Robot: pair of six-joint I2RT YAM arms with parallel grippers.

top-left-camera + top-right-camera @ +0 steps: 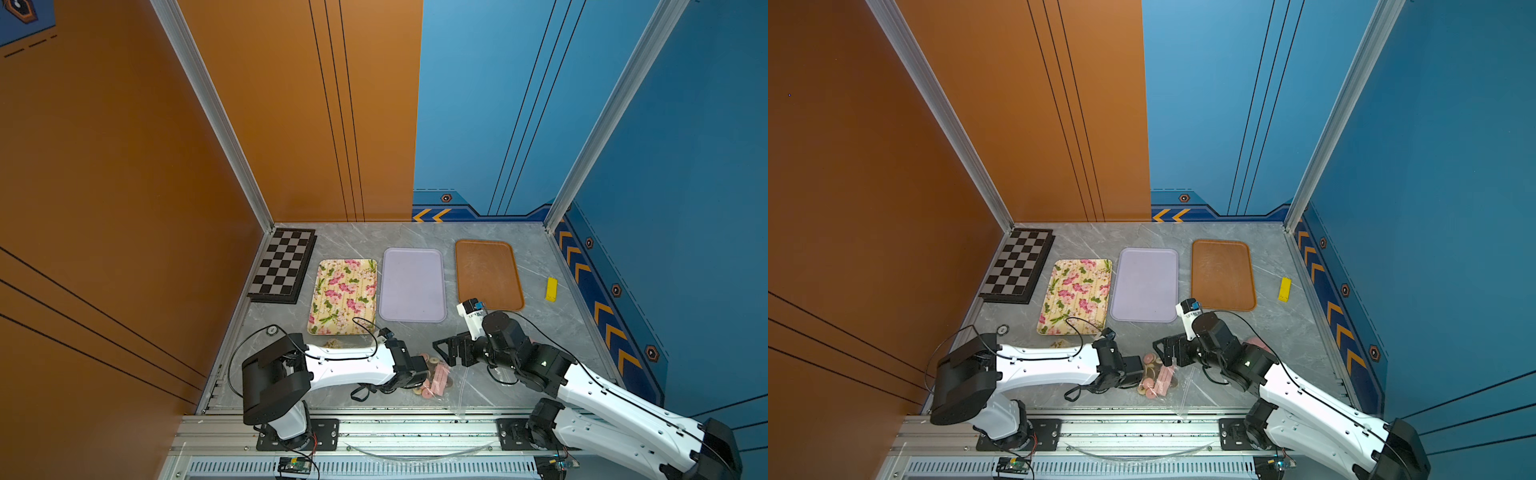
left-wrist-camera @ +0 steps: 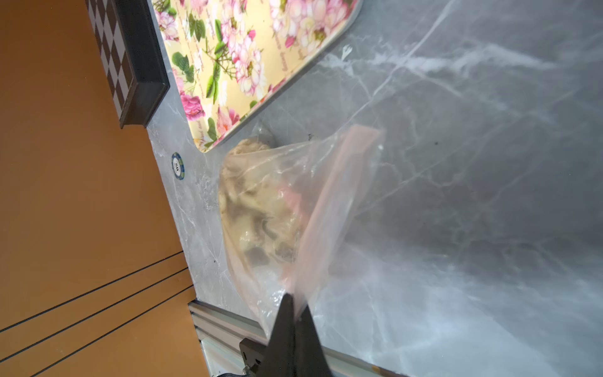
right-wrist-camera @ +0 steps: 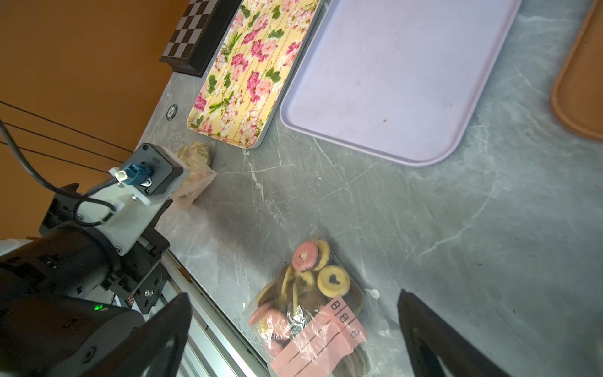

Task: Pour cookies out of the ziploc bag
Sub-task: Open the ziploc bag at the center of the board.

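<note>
Beside the flowered tray (image 2: pixel 261 49), your left hand (image 2: pixel 295 305) pinches a clear bag (image 2: pixel 270 202); your right hand (image 3: pixel 292 295) stands wide near the cookies (image 3: pixel 332 280).

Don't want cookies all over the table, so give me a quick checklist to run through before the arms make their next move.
1. Left end effector grip: ok, shut on the plastic edge of a bag of pale tan contents.
2. Right end effector ready: ok, open, aimed at the ziploc bag.
3. Ziploc bag gripped: not ok, it lies loose on the table.
4. Cookies contained: ok, all inside the bag.
5. Bag mouth open: cannot tell.
6. Landing spot: ok, lavender tray bare apart from crumbs.
</note>
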